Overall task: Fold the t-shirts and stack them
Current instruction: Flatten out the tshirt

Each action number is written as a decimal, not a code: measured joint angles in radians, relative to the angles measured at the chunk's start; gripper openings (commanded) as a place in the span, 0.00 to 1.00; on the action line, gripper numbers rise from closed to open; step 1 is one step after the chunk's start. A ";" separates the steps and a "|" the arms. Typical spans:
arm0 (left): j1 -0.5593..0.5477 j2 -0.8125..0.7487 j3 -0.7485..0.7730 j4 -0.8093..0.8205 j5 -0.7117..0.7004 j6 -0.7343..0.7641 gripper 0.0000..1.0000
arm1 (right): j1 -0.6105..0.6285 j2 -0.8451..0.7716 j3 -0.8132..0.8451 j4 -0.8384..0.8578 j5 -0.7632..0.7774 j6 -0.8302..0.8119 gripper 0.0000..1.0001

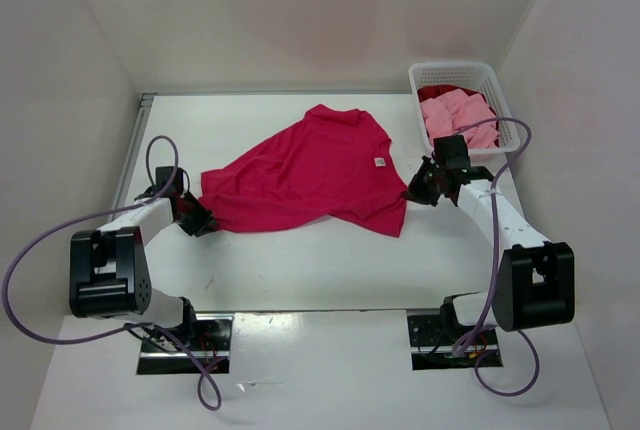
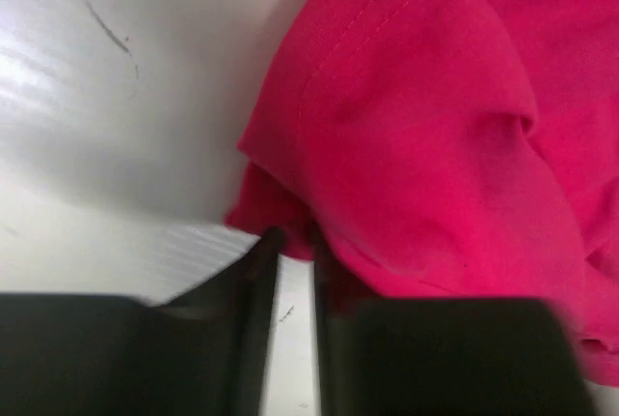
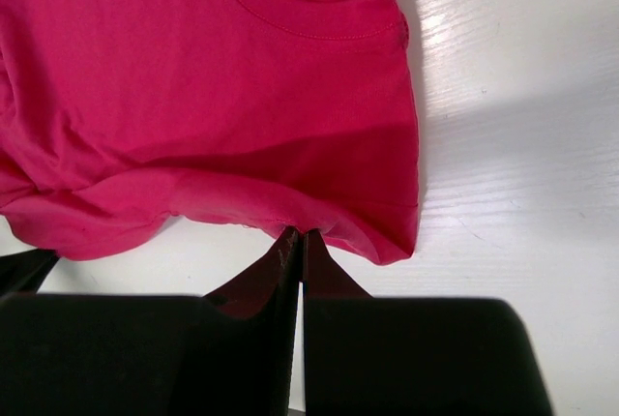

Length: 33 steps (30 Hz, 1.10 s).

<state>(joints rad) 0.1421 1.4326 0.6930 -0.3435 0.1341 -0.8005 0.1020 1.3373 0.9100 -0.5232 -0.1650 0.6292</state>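
Observation:
A bright crimson t-shirt point(image 1: 310, 175) lies spread on the white table, collar toward the right. My left gripper point(image 1: 200, 220) sits at its left corner. In the left wrist view the crimson t-shirt point(image 2: 416, 145) has a bunched edge between the tips of that gripper point(image 2: 292, 237), and a narrow gap still shows between the fingers. My right gripper point(image 1: 418, 188) is at the shirt's right edge. The right wrist view shows it point(image 3: 300, 234) shut, pinching the lower edge of the crimson t-shirt point(image 3: 193, 77). A light pink t-shirt point(image 1: 455, 115) and a dark red one point(image 1: 445, 92) lie crumpled in the basket.
The white lattice basket point(image 1: 455, 68) stands at the back right corner, close behind my right arm. White walls close in the table on the left, back and right. Purple cables loop beside both arms.

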 measured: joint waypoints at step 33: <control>0.038 -0.159 0.062 -0.102 -0.010 -0.014 0.22 | 0.078 -0.147 -0.061 -0.069 -0.079 0.043 0.03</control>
<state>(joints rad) 0.1802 1.2736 0.7551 -0.4458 0.1238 -0.8146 0.1799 1.1900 0.8494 -0.5926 -0.2443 0.6720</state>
